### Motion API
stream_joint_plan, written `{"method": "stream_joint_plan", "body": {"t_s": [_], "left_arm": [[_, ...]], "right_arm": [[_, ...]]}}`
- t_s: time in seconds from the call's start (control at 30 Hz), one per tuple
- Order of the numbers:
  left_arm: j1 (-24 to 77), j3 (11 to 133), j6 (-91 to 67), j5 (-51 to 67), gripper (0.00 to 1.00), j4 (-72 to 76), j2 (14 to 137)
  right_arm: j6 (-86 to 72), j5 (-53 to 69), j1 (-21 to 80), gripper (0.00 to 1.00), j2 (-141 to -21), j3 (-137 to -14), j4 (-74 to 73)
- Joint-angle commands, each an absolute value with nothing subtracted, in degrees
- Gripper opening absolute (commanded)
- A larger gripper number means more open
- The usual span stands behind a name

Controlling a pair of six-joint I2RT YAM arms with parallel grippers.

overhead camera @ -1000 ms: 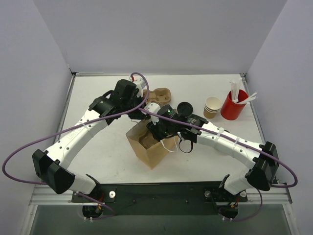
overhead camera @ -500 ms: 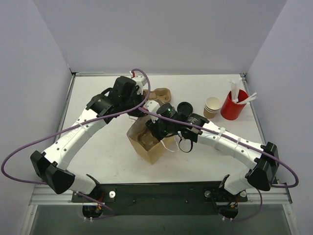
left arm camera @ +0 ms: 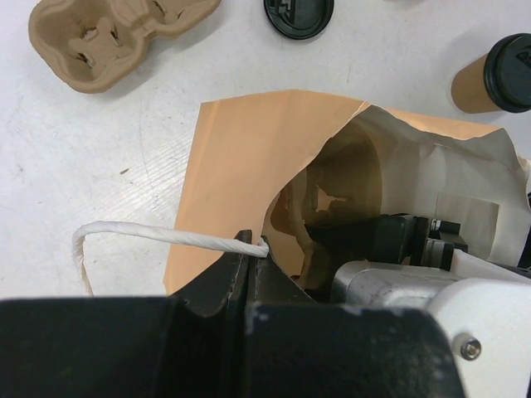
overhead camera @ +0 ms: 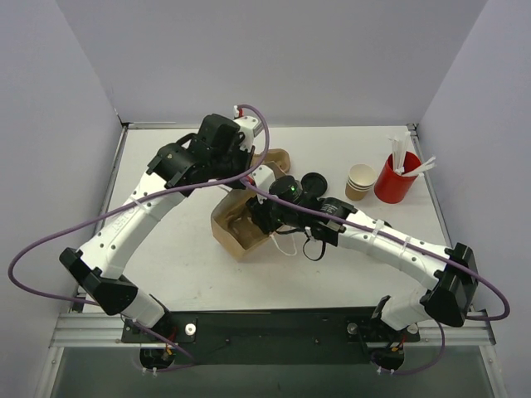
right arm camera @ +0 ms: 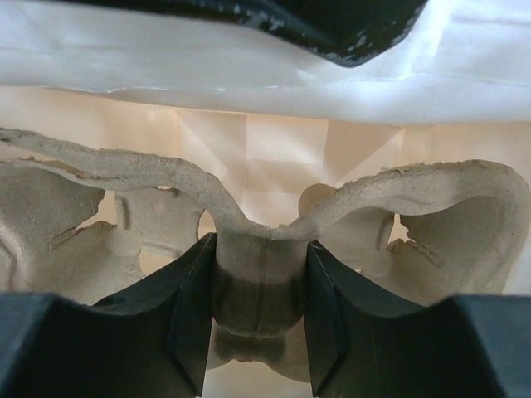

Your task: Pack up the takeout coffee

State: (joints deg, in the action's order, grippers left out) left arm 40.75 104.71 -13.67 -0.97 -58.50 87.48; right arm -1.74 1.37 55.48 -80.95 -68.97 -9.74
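The takeout coffee (left arm camera: 498,79), a tan paper cup with a black lid on, shows at the top right of the left wrist view; the right arm hides it from above. A brown paper bag (overhead camera: 232,232) lies tipped with its mouth toward the right arm. My left gripper (left arm camera: 251,242) is shut on the bag's white string handle (left arm camera: 149,236) and holds the mouth up. My right gripper (right arm camera: 260,307) is inside the bag, shut on the centre post of a pulp cup carrier (right arm camera: 124,178).
A second pulp carrier (overhead camera: 275,157) sits behind the bag. A loose black lid (overhead camera: 312,181) lies beside it. A stack of pale cups (overhead camera: 360,181) and a red cup (overhead camera: 394,178) holding white sticks stand at the back right.
The left gripper has pulled the handle up. The bag has tipped and slid left. The right gripper has followed, staying inside the bag with the carrier.
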Motion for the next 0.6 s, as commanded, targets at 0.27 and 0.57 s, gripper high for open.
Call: {"method": "stream_joint_plan", "body": {"t_s": [0.27,0.57], "left_arm": [[44.03,99.06,-13.27,1.42,0.0,-51.16,86.14],[42.01,93.34,-15.21,-0.44,0.15,-46.32,83.59]], "right_arm": [[-3.51,-3.16,55.72,0.36,-88.24,-68.99,-14.58],[-4.3,-2.2,55.63,0.36,-86.92,-65.4,-11.96]]}}
